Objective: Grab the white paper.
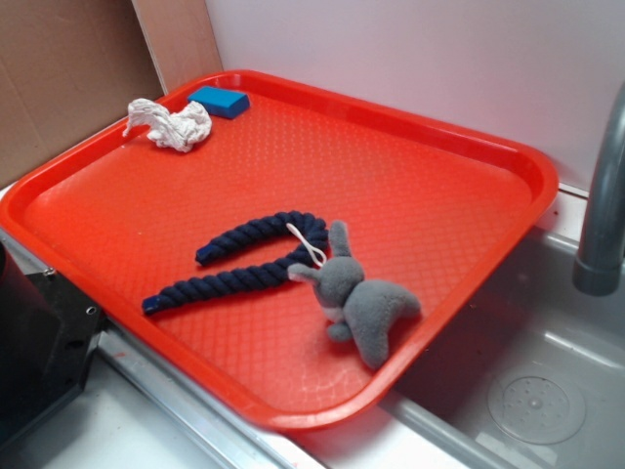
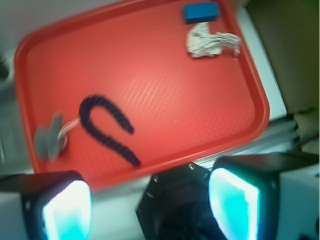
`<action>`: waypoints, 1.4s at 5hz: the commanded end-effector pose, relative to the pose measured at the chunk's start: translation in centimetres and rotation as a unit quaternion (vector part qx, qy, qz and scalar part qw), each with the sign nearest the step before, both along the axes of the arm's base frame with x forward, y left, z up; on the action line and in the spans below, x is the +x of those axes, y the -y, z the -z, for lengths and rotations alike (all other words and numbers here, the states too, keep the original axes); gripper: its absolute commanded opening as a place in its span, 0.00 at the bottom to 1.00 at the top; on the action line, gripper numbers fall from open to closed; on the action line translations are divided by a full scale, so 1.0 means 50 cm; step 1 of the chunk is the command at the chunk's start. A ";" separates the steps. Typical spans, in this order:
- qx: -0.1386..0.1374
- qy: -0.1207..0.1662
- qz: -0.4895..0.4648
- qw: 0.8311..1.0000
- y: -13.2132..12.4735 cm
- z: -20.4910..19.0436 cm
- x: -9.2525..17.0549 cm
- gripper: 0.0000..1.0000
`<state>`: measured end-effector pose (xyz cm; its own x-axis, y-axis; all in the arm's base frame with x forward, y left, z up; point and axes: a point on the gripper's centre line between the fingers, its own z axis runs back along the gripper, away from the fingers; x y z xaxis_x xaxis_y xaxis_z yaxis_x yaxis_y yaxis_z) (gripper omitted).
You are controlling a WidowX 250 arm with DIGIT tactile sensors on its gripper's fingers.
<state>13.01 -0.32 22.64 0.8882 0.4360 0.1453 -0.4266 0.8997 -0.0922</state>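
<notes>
Gripper (image 2: 150,205) agape, empty, above red tray (image 1: 508,156); white paper (image 1: 172,124) beside blue block (image 1: 219,101).

Tray (image 2: 150,85) contents, lying ahead of the open claw (image 2: 150,205): paper wad (image 2: 207,41) sitting far right, touching or nearly touching the block (image 2: 201,12) beyond it; rope (image 2: 107,127) lying nearer, left; plush bunny (image 2: 50,140) resting against the rope's left bend.

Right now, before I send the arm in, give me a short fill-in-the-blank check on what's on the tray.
1. The white paper lies right beside the ____ block.
2. The navy rope is bent into a ____ shape.
3. The grey bunny lies on the ____ tray.
4. The pincer is ____, holding nothing.

Missing words: blue; U; red; open
</notes>
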 end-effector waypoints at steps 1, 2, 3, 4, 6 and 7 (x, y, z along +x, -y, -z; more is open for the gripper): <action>0.002 0.056 -0.231 0.971 -0.080 0.056 0.044 1.00; 0.006 0.073 -0.315 0.946 -0.119 0.096 0.059 1.00; 0.005 0.074 -0.402 0.913 -0.177 0.164 0.095 1.00; 0.026 0.066 -0.447 0.892 -0.244 0.220 0.141 1.00; 0.077 0.071 -0.460 0.882 -0.335 0.327 0.222 1.00; 0.085 0.054 -0.450 0.887 -0.339 0.357 0.240 1.00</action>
<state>24.78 15.91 3.27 0.1797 0.9339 0.3091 -0.9797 0.1982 -0.0292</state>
